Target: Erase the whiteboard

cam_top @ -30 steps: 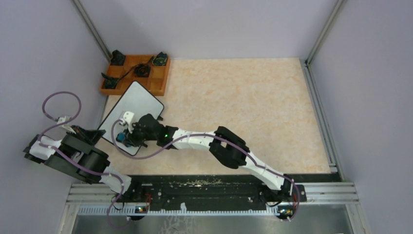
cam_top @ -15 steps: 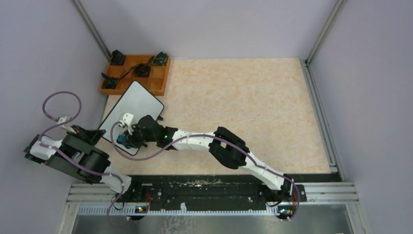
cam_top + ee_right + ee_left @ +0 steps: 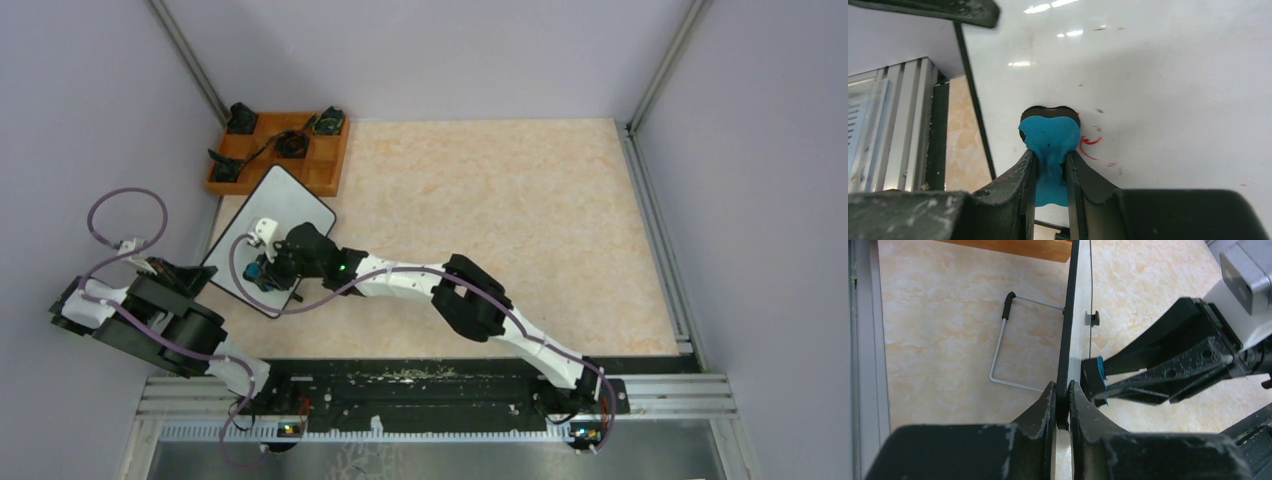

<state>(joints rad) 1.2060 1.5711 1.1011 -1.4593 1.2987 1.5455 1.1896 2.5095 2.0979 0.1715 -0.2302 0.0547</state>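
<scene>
The whiteboard (image 3: 285, 205) stands tilted at the table's left, propped on a wire stand (image 3: 1002, 347). My left gripper (image 3: 203, 275) is shut on its near left edge; the left wrist view shows the board edge-on (image 3: 1068, 315) with the jaws (image 3: 1063, 401) clamped on the black rim. My right gripper (image 3: 268, 272) is shut on a blue eraser (image 3: 1050, 134) and presses it against the white face (image 3: 1158, 70) near the board's lower left edge. A few small red marks (image 3: 1091, 145) lie just right of the eraser. The eraser also shows in the left wrist view (image 3: 1093, 377).
An orange compartmented tray (image 3: 328, 175) with several small black items sits just behind the board at the back left. Grey walls stand close on the left and behind. A metal rail (image 3: 440, 395) runs along the near edge.
My right gripper has slid the eraser up the board, away from the arm bases. The left gripper and the board have stayed put.
</scene>
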